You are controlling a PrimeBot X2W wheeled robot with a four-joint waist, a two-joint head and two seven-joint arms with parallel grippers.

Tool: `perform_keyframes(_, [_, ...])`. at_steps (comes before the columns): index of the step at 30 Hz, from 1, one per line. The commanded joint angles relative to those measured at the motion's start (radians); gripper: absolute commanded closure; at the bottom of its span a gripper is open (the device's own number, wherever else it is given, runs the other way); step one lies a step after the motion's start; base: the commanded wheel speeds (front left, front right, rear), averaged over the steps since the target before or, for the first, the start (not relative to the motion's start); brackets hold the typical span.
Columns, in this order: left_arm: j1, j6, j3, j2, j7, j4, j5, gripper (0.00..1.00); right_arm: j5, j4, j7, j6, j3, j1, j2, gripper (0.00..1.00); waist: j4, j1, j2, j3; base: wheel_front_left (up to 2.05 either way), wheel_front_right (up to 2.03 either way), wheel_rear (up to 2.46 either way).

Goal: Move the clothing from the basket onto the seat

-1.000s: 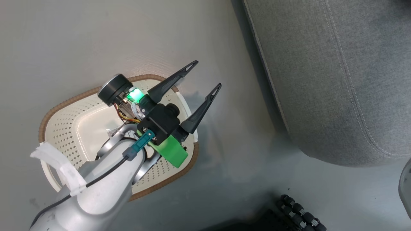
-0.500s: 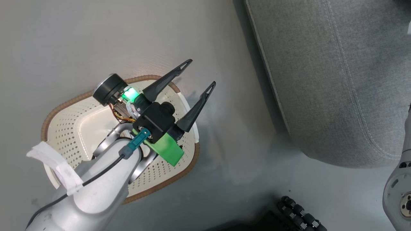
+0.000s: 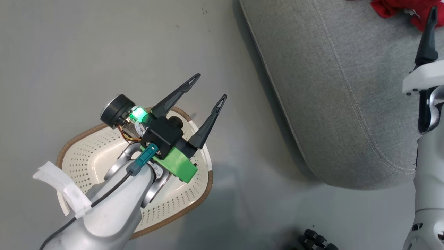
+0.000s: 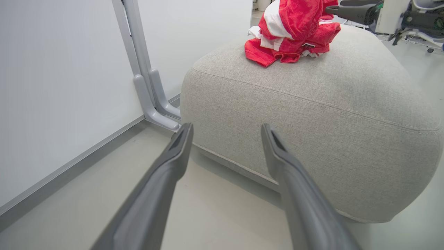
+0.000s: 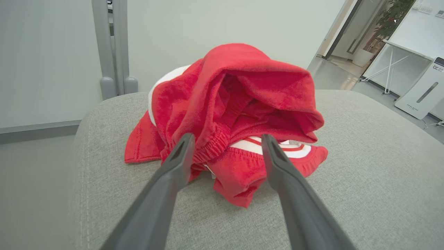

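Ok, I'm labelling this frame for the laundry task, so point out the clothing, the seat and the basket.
clothing [image 5: 242, 100]: right wrist view, top red fold of the pile.
seat [image 4: 312, 146]: left wrist view, grey side below the seam.
basket [image 3: 173, 205]: head view, perforated inner wall.

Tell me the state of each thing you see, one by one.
clothing: crumpled in a heap on the seat.
seat: carrying the clothing on top.
basket: upright on the floor, no clothing visible inside, partly hidden by the arm.
left tool: open, above the basket, holding nothing.
right tool: open, pointed at the clothing.
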Motion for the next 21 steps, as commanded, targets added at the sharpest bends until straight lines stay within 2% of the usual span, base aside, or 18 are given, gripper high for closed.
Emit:
perform_keyframes(1, [0.021,0.007,0.009,-0.002,-0.006,0.004,-0.01,0.0,0.014,-0.016,-0.002,-0.001,0.013,0.032,0.001,0.0,-0.014,0.0,0.0087,-0.065,0.0,0.0,0.0])
perform_keyframes(9, [0.09,0.036,0.066,-0.02,-0.009,0.022,-0.045,0.0,0.085,-0.116,-0.002,-0.001,0.125,0.176,0.009,0.0,0.009,0.0,0.0087,-0.188,0.0,0.0,0.0])
perform_keyframes(21, [0.234,0.073,0.235,-0.052,-0.009,0.009,-0.073,0.0,0.158,-0.203,-0.002,-0.001,0.303,0.312,0.02,0.0,0.121,0.0,0.0087,-0.331,0.0,0.0,0.0])
